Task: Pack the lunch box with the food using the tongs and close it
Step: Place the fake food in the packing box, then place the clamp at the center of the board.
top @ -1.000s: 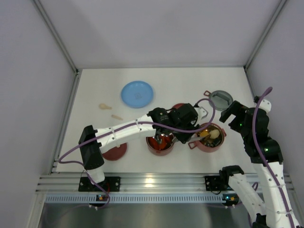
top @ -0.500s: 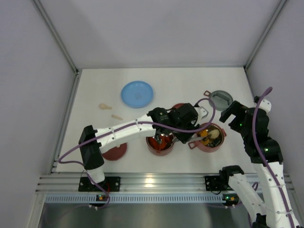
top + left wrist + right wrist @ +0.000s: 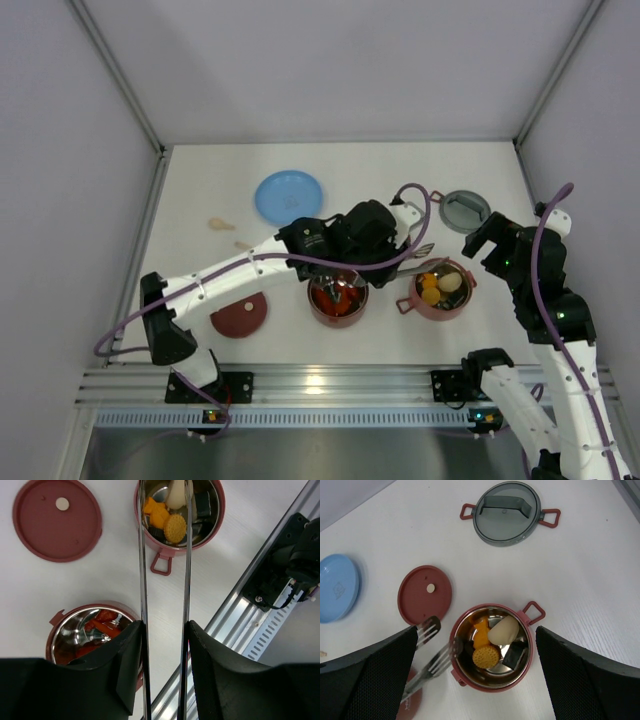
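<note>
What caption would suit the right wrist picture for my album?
Silver tongs at a red bowl of food; maroon lid, grey lid and blue plate lie nearby.

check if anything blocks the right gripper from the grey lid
Nothing visible does. The right gripper hangs open in the air, and the grey lid lies alone on bare table, apart from the nearest bowl.

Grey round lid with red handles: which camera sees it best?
The right wrist view: the grey round lid with red handles lies whole and large there, both loops clear. The top external view shows the lid small. The left wrist view misses it.
</note>
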Tool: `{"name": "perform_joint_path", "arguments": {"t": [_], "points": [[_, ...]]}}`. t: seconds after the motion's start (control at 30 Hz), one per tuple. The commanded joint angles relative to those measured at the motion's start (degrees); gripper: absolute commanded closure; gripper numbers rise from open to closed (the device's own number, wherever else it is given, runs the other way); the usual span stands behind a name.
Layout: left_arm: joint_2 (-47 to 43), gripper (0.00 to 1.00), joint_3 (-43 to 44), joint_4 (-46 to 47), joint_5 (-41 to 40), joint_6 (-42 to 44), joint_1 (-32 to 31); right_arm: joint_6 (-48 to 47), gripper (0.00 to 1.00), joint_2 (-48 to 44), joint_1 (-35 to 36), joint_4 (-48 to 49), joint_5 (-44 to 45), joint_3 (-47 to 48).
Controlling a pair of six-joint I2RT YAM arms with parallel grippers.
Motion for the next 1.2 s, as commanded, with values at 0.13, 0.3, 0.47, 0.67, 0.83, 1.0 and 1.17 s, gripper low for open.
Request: {"name": "perform_joint_path", "arguments": {"t": [0.13,0.3,0.47,0.67,0.83,1.0,1.17], "points": [[-9.9,0.54,-1.2,4.1,-1.9,-3.0,10.3,-0.8,0.0,-0.5,-0.6,-0.4,1.3,1.3],[-13.5,0.54,-4.4,4.7,-1.8,-6.0,21.0,-0.9,0.0,-0.4,-0.6,-0.2,1.2,1.0],[-8.2,0.53,-2.6,8.3,5.1,-4.9,29.3,-0.3,0.0,0.2,-0.6,1.1,-0.3,0.2],[10.3,0.55,12.2,10.5,7.2,-4.1,33.7,-0.4,0.01,1.0,-0.6,1.6,-0.2,-0.1],[21.9,0.55,20.5,10.4,6.8,-3.3,35.9,-0.6,0.01,0.9,-0.6,1.2,0.1,-0.1],[30.1,0.55,26.0,12.5,5.6,-0.6,36.5,-0.3,0.01,0.8,-0.6,1.3,-0.4,-0.5],[34.9,0.54,25.2,12.7,5.8,1.1,36.6,-0.2,0.01,0.9,-0.5,1.4,-0.6,-0.8]]}}
